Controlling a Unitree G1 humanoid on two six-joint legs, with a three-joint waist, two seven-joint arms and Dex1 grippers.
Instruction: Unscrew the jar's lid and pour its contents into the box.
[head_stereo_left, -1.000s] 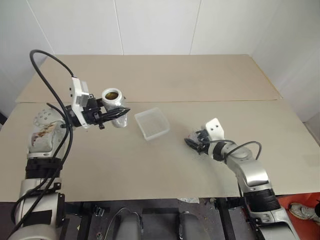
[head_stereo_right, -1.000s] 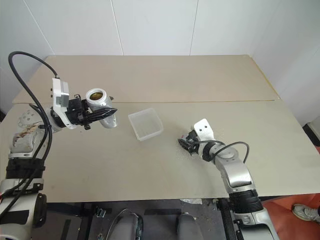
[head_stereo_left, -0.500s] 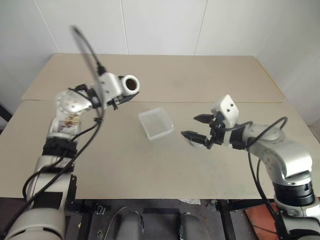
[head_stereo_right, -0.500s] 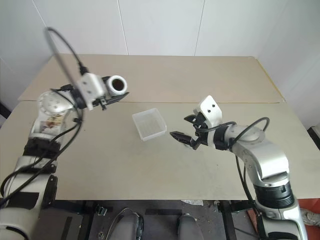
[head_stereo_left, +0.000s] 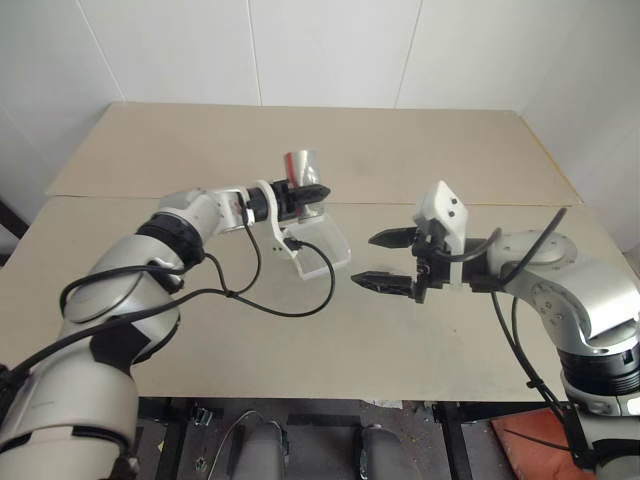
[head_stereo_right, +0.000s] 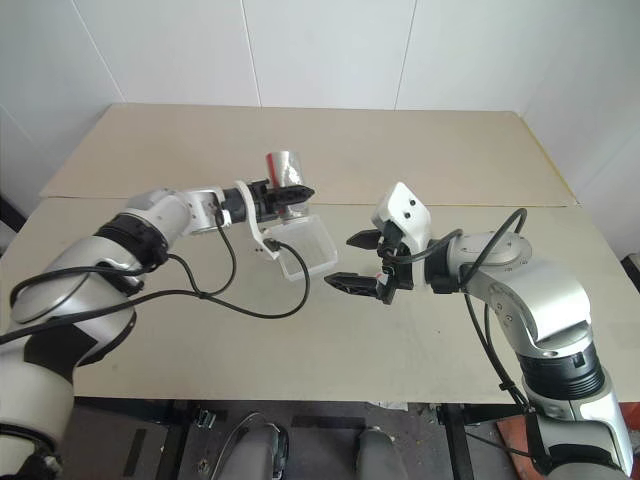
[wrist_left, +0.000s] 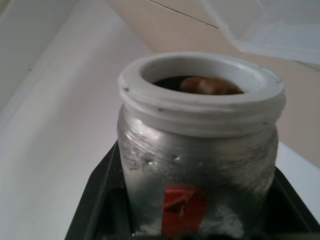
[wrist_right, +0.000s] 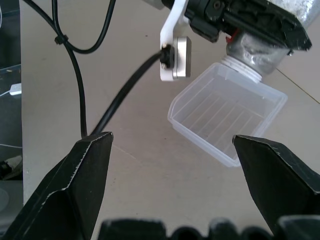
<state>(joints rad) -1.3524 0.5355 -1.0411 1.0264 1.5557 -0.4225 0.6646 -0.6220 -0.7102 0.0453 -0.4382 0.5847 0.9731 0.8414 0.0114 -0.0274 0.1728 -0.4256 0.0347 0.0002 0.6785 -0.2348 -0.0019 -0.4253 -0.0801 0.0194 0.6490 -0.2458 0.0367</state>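
My left gripper (head_stereo_left: 305, 190) is shut on the silvery jar (head_stereo_left: 300, 165), which has a red mark on its side. It holds the jar tipped, base up and open mouth down, just above the far edge of the translucent white box (head_stereo_left: 335, 245). The left wrist view looks at the white threaded mouth of the jar (wrist_left: 200, 135), with brownish contents (wrist_left: 202, 85) inside and the box (wrist_left: 280, 25) beyond. My right gripper (head_stereo_left: 365, 259) hangs open and empty above the table, to the right of the box (wrist_right: 227, 120). The lid is out of view.
The table (head_stereo_left: 430, 150) is two tan boards with a seam running behind the box, and a white wall stands at its back. A black cable (head_stereo_left: 270, 305) from my left wrist loops over the table in front of the box.
My left arm swung the jar from upright at the left to tipped over the box. My right gripper rose from the table and now hangs open beside the box. The camera view shifted.
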